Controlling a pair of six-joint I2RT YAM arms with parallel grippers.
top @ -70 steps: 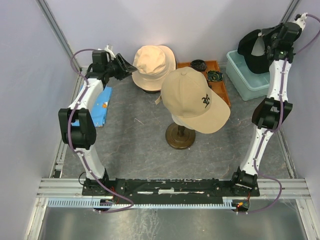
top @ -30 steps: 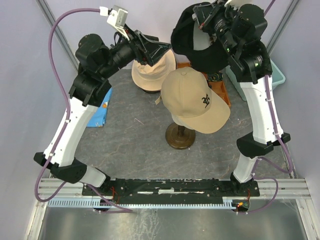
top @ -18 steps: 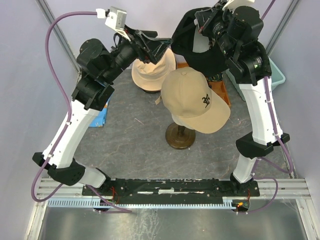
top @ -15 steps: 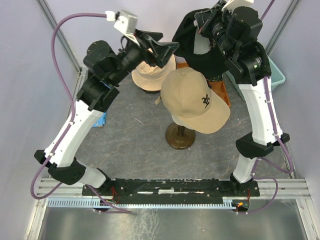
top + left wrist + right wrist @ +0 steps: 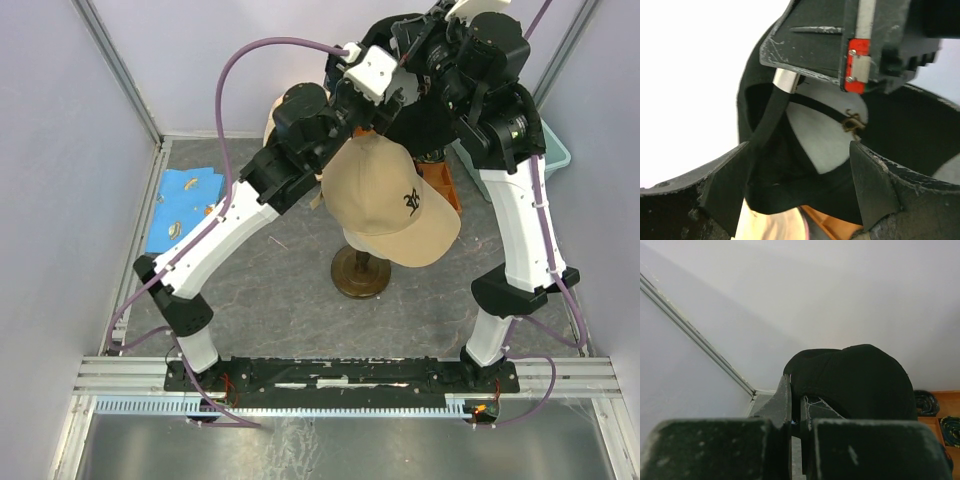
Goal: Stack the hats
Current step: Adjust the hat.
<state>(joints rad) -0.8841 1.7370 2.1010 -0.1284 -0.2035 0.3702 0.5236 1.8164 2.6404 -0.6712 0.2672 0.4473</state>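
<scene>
My right gripper point(image 5: 408, 40) is shut on the rim of the black cap point(image 5: 425, 115) and holds it high at the back; the right wrist view shows its jaws pinching the cap point(image 5: 860, 380). My left gripper point(image 5: 398, 98) reaches up to the same cap with its jaws open. In the left wrist view its fingers point(image 5: 725, 195) flank the cap's rear edge point(image 5: 790, 190) and strap buckle point(image 5: 852, 122) without closing on them. The tan cap point(image 5: 385, 200) with a black emblem sits on the mannequin head. The beige hat point(image 5: 272, 120) is mostly hidden behind my left arm.
The brown mannequin stand point(image 5: 362, 270) is at the table's middle. An orange tray point(image 5: 440, 180) with dark coiled items lies behind it, and a teal tub point(image 5: 552, 150) sits at the back right. A blue cloth point(image 5: 185, 200) lies at the left edge.
My left arm has swung right, from above the beige hat to the black cap, and its jaws have widened. The right arm holds the cap still.
</scene>
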